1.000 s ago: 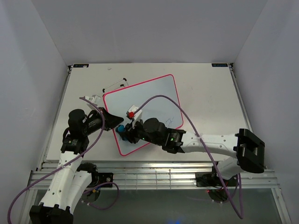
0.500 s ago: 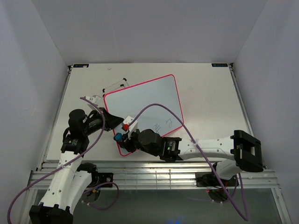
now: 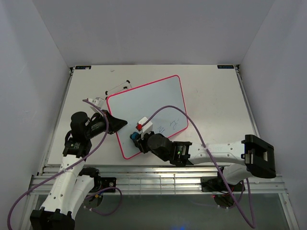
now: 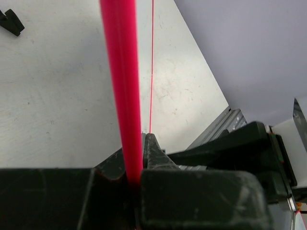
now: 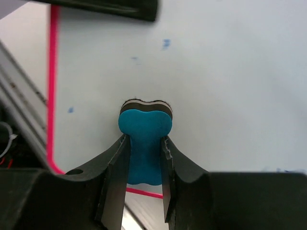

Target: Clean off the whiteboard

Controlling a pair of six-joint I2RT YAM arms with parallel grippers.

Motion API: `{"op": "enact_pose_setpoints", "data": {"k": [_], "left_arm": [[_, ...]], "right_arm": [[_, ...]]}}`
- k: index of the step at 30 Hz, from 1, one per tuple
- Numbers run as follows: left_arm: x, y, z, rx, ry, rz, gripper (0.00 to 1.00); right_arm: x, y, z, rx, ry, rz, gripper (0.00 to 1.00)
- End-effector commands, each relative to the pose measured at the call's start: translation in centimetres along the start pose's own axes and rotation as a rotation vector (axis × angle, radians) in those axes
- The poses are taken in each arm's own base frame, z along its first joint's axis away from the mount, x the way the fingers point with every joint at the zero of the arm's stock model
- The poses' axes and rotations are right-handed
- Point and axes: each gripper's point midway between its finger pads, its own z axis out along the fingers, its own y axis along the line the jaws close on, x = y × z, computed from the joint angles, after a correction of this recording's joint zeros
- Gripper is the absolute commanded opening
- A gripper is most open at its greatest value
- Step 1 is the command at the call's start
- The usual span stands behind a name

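Whiteboard (image 3: pixel 153 100), illegible blue scribbles (image 3: pixel 173 124) near blue eraser (image 3: pixel 133 136)

a robotics lab test cell, seen from above: a left arm (image 3: pixel 67 175) and a right arm (image 3: pixel 218 149), white with black joints, stand bolted to an aluminium rail frame (image 3: pixel 144 178) at the near edge of a plain white table (image 3: pixel 216 96). blank pale panels (image 3: pixel 29 72) box the bench in on three sides, and a purple cable (image 3: pixel 169 107) loops loose over the work surface.
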Motion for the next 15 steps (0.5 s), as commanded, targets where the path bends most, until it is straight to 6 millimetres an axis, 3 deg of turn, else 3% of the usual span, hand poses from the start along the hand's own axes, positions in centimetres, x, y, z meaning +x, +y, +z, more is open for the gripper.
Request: {"op": "enact_pose_setpoints", "data": {"k": [1, 5, 8, 10, 13, 15], "left_arm": [[1.8, -0.6, -0.3, 0.026, 0.078, 0.0, 0.0], [1.8, -0.6, -0.2, 0.026, 0.081, -0.002, 0.0], [1.8, -0.6, -0.2, 0.025, 0.08, -0.001, 0.0], [1.8, -0.5, -0.2, 0.024, 0.081, -0.003, 0.0], [1.9, -0.5, -0.2, 0.023, 0.083, -0.005, 0.0], [1.8, -0.5, -0.2, 0.023, 0.083, -0.004, 0.0]], "right_arm": [[1.0, -6.0, 0.0, 0.245, 0.028, -0.002, 0.08], [-1.9, -5.0, 0.6, 0.226, -0.031, 0.023, 0.08], [-2.6, -1.5, 1.3, 0.098, -0.042, 0.026, 0.08], [-3.3, 2.7, 1.2, -0.047, -0.057, 0.005, 0.08], [-2.6, 7.6, 1.0, -0.163, -0.046, -0.068, 0.08], [-2.6, 9.6, 0.7, -0.199, -0.047, -0.081, 0.08]]}}
